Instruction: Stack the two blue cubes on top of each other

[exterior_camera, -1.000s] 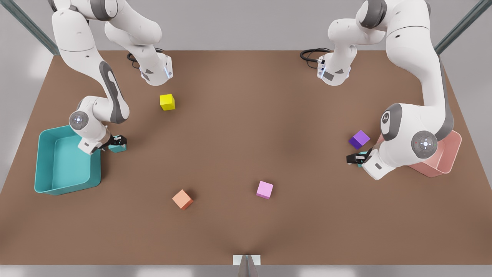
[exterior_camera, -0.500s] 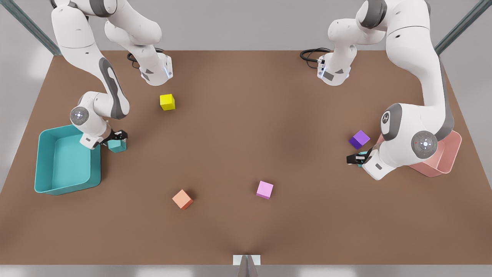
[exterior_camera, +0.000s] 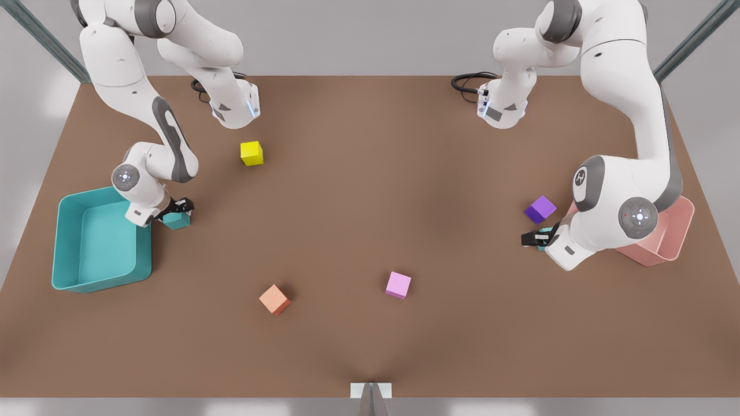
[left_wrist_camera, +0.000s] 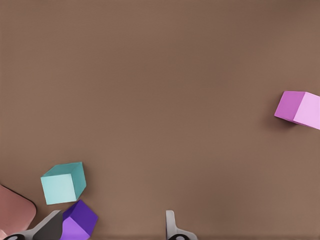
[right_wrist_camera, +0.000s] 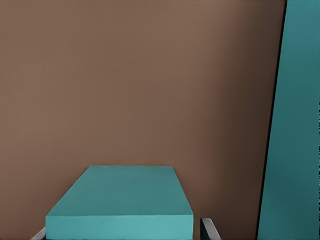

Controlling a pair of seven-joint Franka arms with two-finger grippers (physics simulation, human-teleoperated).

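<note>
Misalignment hazard: right gripper (exterior_camera: 180, 207), still open, straddles one small matte teal cube (exterior_camera: 175, 220) just beside the large teal open bin (exterior_camera: 69, 277); left gripper (exterior_camera: 532, 238), open and empty, crowds the second teal cube (left_wrist_camera: 62, 182), liable to nudge it.

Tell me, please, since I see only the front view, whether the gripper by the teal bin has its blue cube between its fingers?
Observer: Yes. In the right wrist view the blue cube sits between the right gripper's fingers, next to the teal bin wall.
Operator: And the other arm's cube?
Observer: The left wrist view shows the second blue cube on the table next to the purple cube, not between the fingers of the open left gripper.
</note>
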